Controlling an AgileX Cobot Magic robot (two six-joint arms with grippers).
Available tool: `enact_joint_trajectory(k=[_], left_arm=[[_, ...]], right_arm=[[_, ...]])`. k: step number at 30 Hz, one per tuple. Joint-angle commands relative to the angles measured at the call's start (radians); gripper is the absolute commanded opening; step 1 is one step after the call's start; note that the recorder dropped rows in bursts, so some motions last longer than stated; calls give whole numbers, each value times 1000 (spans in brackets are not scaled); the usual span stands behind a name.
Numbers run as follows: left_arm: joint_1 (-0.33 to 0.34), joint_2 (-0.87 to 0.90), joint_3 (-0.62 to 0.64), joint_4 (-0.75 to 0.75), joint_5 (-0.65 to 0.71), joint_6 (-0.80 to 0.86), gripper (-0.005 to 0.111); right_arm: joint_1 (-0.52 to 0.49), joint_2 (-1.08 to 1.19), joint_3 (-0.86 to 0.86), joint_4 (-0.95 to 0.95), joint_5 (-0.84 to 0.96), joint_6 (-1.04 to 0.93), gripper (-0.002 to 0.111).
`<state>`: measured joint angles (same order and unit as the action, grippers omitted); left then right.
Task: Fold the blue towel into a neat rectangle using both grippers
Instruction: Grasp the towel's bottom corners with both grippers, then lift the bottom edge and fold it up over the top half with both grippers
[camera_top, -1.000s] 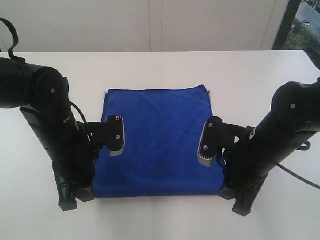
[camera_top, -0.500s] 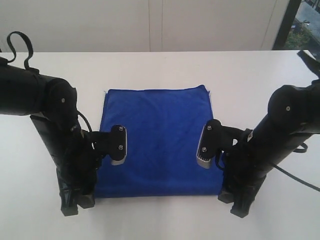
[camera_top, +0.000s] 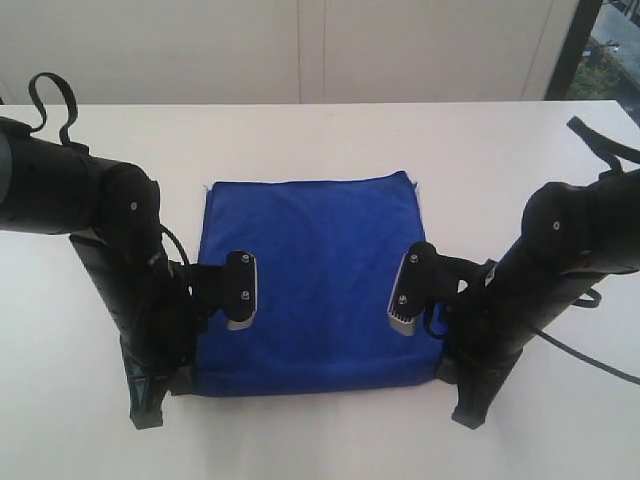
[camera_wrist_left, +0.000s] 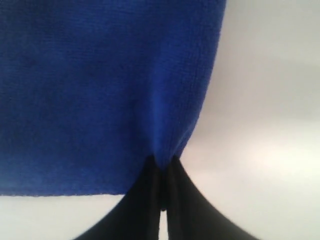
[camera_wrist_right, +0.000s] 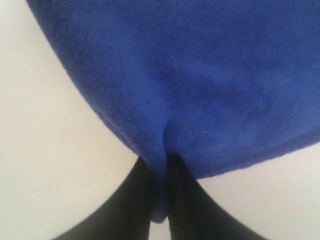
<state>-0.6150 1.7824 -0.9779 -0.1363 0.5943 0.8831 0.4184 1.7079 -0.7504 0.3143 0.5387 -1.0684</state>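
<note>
Fold step: my left gripper (camera_wrist_left: 161, 164) and right gripper (camera_wrist_right: 163, 162) pinch the towel (camera_top: 310, 260) at its 7 and 5 o'clock corners; next probably needs an even lift toward 12.

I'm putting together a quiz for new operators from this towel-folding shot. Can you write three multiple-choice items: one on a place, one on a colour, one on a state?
1. Where does the left gripper hold the towel?
A. its middle
B. its edge near a corner
C. nowhere

2. What colour is the table?
A. white
B. black
C. green

3. What state is the right gripper in?
A. wide open
B. shut on the towel
C. out of view

Answers:
1. B: the left wrist view shows cloth pinched close to a corner.
2. A: a bare white surface surrounds the towel.
3. B: cloth is squeezed between its fingers.
</note>
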Motion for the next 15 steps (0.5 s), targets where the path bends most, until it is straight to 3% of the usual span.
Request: enact_joint_trajectory(k=[1,15], left_arm=[[-6,16,11,-5,29,7,0],[-6,-150,11,6,170,-23,0]], right_arm=[[0,15,6,7,45,-9,0],[0,-153,4,9,189,-9,0]])
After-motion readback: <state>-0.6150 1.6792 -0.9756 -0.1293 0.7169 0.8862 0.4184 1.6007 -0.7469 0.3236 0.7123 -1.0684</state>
